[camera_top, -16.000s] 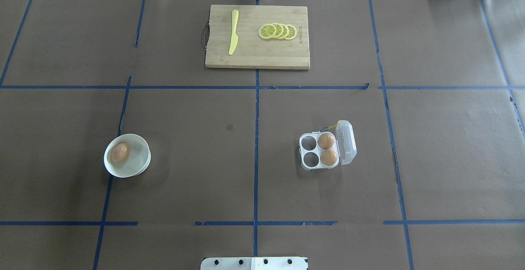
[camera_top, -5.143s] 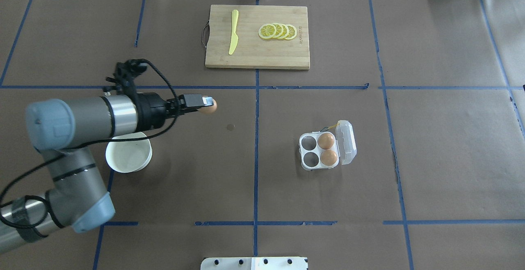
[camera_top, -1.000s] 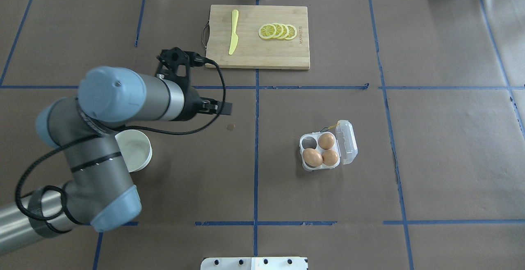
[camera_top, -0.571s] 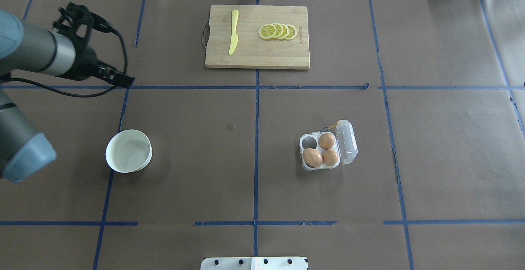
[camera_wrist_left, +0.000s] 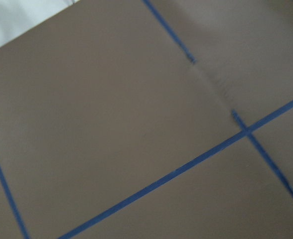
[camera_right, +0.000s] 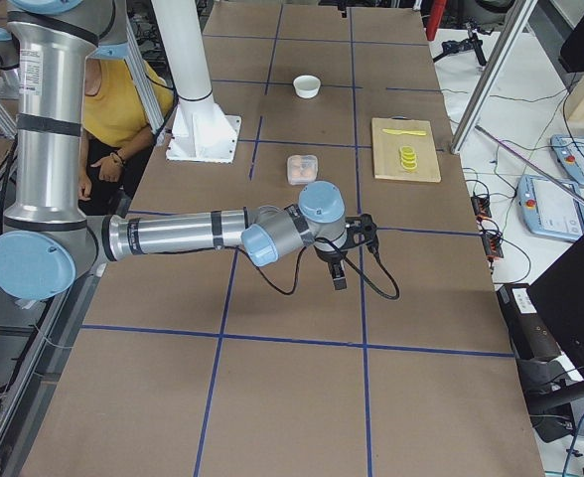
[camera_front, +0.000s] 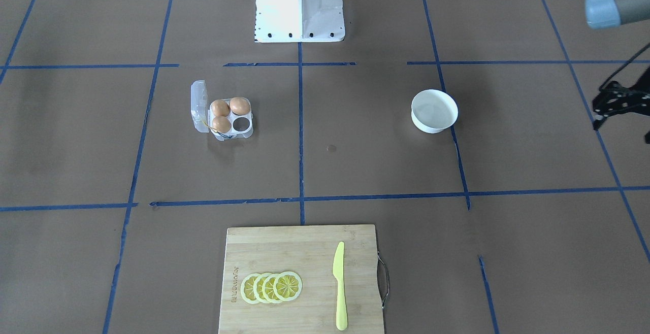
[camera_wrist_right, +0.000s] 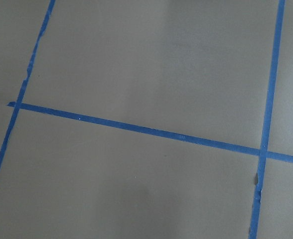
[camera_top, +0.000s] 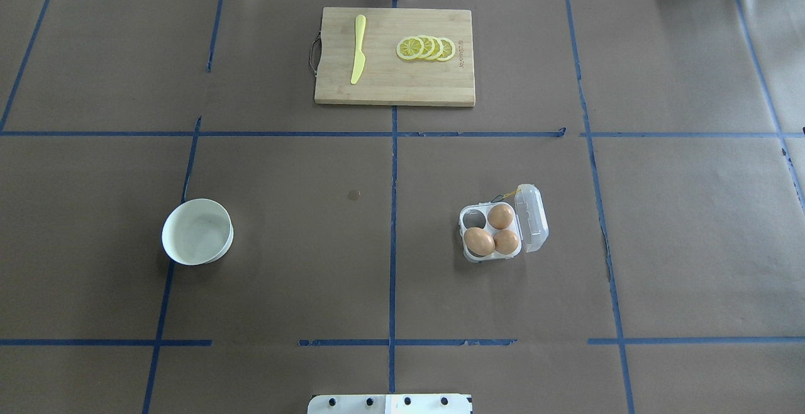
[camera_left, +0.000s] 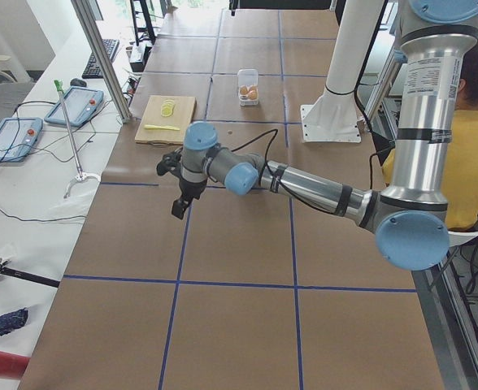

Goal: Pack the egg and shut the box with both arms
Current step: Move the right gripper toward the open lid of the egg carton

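The clear box [camera_top: 466,255] stands right of the table's middle with its lid [camera_top: 533,218] open; it also shows in the front-facing view [camera_front: 225,135]. It holds three tan eggs. The egg [camera_top: 479,241] in the near-left cell also shows in the front-facing view [camera_front: 239,105]. The far-left cell [camera_top: 475,218] is empty. Neither arm shows in the overhead view. My left gripper [camera_left: 178,211] hangs over bare paper far from the box. My right gripper [camera_right: 339,282] hangs over bare paper too. The left one is open; I cannot tell whether the right one is open or shut.
An empty white bowl [camera_top: 197,231] stands at the left. A wooden cutting board [camera_top: 394,87] with a yellow knife [camera_top: 358,49] and lemon slices [camera_top: 426,48] lies at the far middle. The robot's white pedestal [camera_front: 299,4] stands at the near edge.
My left arm carried the egg from the bowl into the box's near-left cell, then drew back to the left and has now left the overhead view.
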Motion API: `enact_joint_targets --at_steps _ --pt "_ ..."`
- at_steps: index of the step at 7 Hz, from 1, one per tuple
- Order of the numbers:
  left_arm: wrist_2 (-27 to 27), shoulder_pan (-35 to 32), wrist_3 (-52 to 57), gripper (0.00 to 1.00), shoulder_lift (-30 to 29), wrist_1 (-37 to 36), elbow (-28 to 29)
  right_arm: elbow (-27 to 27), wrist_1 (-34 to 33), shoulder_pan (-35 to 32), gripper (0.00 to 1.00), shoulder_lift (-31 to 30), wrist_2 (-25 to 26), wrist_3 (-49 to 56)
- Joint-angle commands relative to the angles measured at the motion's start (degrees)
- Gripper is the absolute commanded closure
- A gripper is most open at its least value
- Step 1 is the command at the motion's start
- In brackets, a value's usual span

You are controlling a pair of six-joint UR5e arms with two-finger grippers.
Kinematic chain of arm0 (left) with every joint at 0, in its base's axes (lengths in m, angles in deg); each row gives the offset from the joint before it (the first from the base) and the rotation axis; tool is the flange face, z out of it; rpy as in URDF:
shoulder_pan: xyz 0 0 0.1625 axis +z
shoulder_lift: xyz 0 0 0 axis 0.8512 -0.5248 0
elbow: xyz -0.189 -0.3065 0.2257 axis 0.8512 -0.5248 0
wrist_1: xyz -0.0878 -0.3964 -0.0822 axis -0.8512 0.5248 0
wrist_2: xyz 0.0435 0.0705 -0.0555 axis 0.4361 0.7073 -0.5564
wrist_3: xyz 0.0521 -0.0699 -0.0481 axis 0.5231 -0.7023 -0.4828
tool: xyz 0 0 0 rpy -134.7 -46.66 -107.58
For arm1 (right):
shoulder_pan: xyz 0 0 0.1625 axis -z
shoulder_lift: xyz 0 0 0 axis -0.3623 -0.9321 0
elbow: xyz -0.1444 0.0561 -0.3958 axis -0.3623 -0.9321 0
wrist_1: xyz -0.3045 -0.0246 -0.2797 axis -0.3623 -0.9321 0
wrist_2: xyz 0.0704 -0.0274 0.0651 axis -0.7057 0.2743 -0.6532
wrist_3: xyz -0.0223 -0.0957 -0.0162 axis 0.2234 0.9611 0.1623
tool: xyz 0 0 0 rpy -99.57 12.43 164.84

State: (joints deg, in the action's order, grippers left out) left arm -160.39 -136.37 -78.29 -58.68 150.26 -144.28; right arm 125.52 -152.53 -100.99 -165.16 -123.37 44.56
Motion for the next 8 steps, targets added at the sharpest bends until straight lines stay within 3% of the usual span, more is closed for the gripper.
enact_joint_targets --at_steps 1,2,3,5,6,8 --pt "-0.9 -13.9 13.7 0.00 3.8 -4.0 5.1 0.4 0.8 0.0 0.00 -0.1 -0.4 -0.1" --pt "-1.0 -20.8 21.3 0.00 4.2 -12.5 5.6 0.4 1.1 0.1 0.00 -0.1 -0.7 -0.9" --pt "-1.3 -21.8 19.3 0.00 2.3 -25.4 4.9 1.3 2.7 2.7 0.00 -0.1 -0.5 -7.2" --pt "-5.7 -21.6 12.6 0.00 2.7 -24.4 4.2 2.3 12.7 12.9 0.00 0.1 1.3 -23.9" --pt "-6.1 -21.6 12.2 0.00 2.7 -20.9 4.3 5.0 13.6 19.5 0.01 0.0 6.1 -31.6" --pt "-6.3 -21.2 12.3 0.00 2.4 -20.3 4.0 8.9 13.7 35.9 0.15 0.6 19.8 -45.2"
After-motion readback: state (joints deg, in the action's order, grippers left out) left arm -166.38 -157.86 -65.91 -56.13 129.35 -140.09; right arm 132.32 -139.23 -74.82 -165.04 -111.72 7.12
